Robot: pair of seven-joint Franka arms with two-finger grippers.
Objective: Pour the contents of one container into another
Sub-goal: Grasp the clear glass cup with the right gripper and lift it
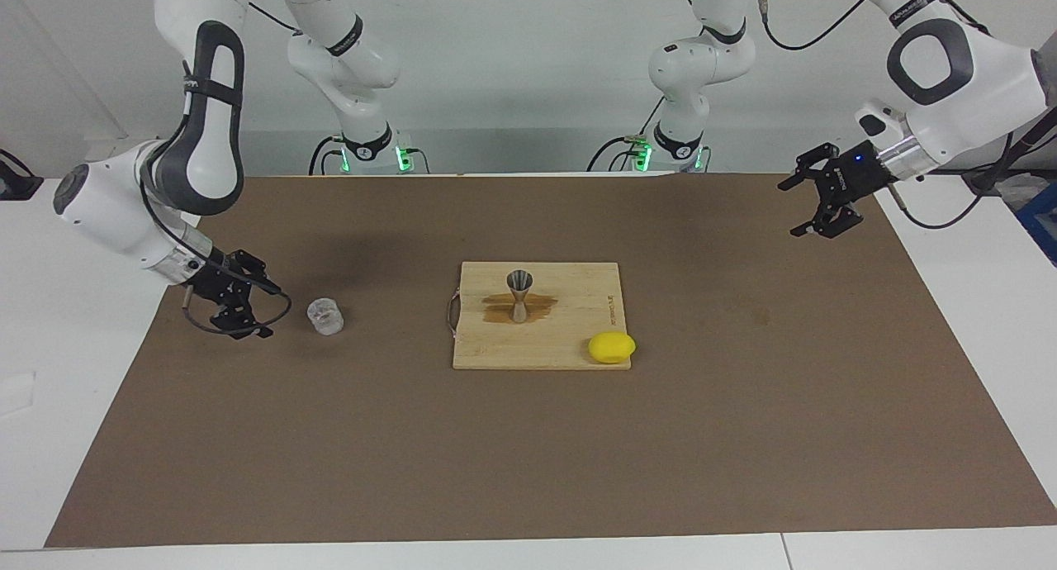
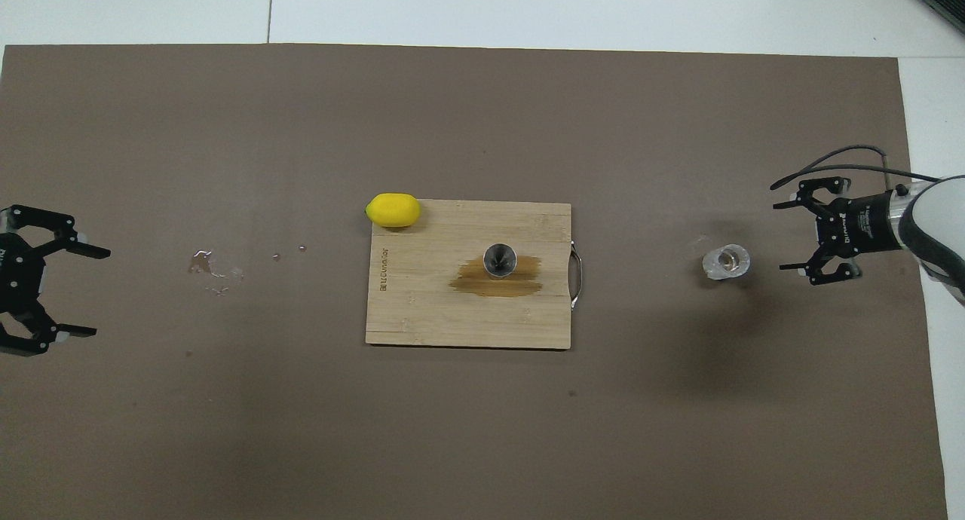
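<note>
The clear glass cup [image 1: 325, 315] [image 2: 727, 261] stands upright on the brown mat toward the right arm's end. My right gripper [image 1: 266, 312] [image 2: 780, 236] is open and low, just beside the cup and apart from it, fingers pointing at it. The silver hourglass jigger [image 1: 519, 293] [image 2: 499, 259] stands upright on the wooden cutting board [image 1: 578, 339] [image 2: 422, 316], on a dark wet patch. My left gripper [image 1: 789, 210] [image 2: 98, 292] is open and empty, moving above the mat at the left arm's end.
A yellow lemon [image 1: 612, 347] [image 2: 393, 209] lies at the board's corner farthest from the robots, toward the left arm's end. The board has a metal handle [image 1: 451, 314] [image 2: 577, 277] on the side facing the cup. Small drops [image 2: 211, 264] lie on the mat.
</note>
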